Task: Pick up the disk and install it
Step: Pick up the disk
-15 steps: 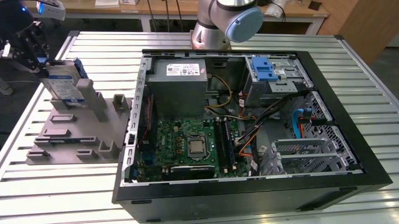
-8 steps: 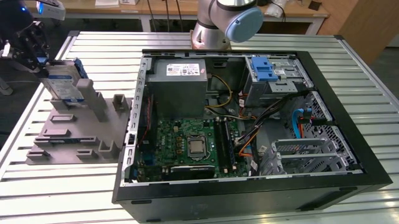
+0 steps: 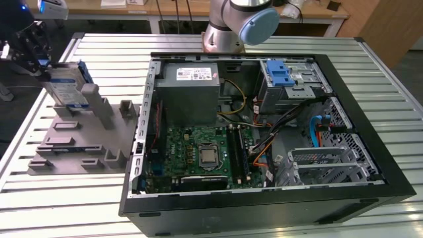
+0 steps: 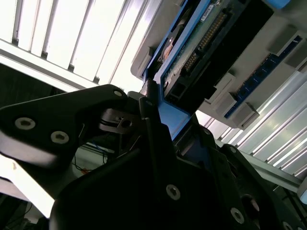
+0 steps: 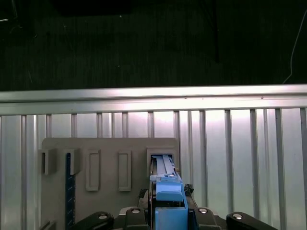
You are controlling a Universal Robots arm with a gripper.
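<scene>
A: Exterior view: where was the disk [image 3: 68, 89]?
B: On edge, slightly tilted, at the corner of the grey slotted holder [image 3: 79, 144] farthest from the camera, on the exterior view's left. Label faced the camera. Well apart from the open computer case [image 3: 264, 215].
A: Pincer [image 3: 43, 68] state?
B: Pinching the disk by its upper edge. In the second wrist view the pincer [image 4: 175, 127] had a black finger on each side of the disk's blue bracket, both touching it. The disk [image 4: 201, 43] showed its circuit-board side there. In the first wrist view the pincer [image 5: 168, 213] clamped the same blue edge, and the disk [image 5: 169, 194] ran down into an end slot of the holder [image 5: 108, 201].
A: Seated or lifted?
B: Couldn't tell. Lower edge was at the slot, hidden by the holder's posts.
A: Case?
B: Lay on its side on the slatted metal bench [image 3: 66, 208], side panel off. Grey power supply [image 3: 191, 87] and green motherboard [image 3: 198, 153] were inside. Blue latch piece [image 3: 283, 74] sat on the drive cage, toward the exterior view's right. Arm base [image 3: 228, 29] stood behind the case.
</scene>
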